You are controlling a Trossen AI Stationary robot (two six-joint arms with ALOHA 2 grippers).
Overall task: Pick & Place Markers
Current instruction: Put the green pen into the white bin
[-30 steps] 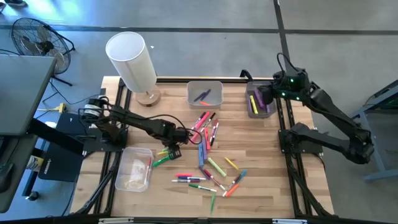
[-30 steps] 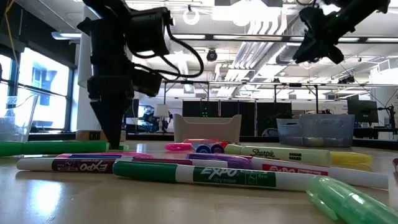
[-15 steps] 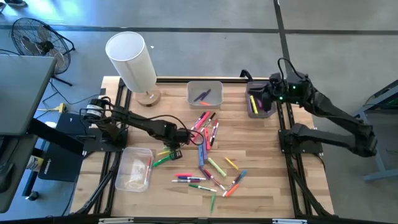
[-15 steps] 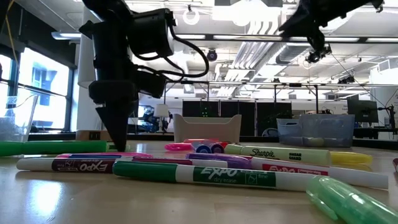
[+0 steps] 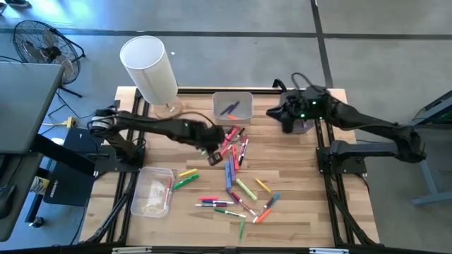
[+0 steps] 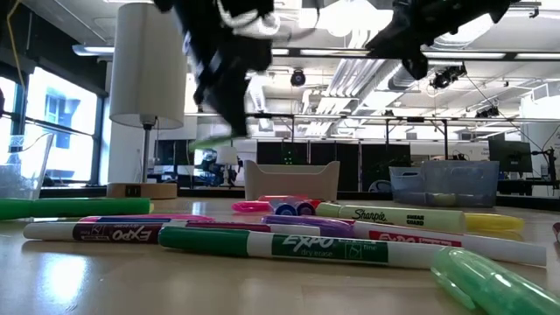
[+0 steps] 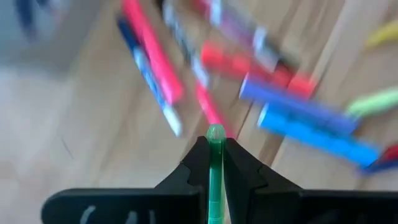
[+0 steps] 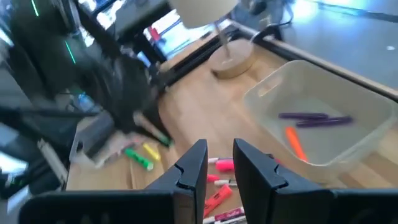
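Observation:
Many coloured markers lie scattered on the wooden table's middle. My left gripper hangs above the heap's left edge, shut on a thin green marker. In the low view that gripper is well above the tabletop. My right gripper is high between two far bins. In its wrist view my right gripper is open with nothing between the fingers. The middle far bin holds purple markers and an orange one. My left gripper pinches the green marker between its two fingers, coming from above on a slant. The marker's rounded end sticks out just past the fingertips. The marker is lifted clear of the table and of the other markers.
A white lamp stands at the far left. A clear bin sits at the far middle. A second bin shows partly under my right arm at the far right. A third bin is at the near left. A yellow marker and a green marker lie beside it.
My left gripper has shut on the green marker at the tabletop. It then rose quickly toward the table's far right, carrying the marker clear. My right gripper has swung from over the far right bin toward the table's left and tipped more level.

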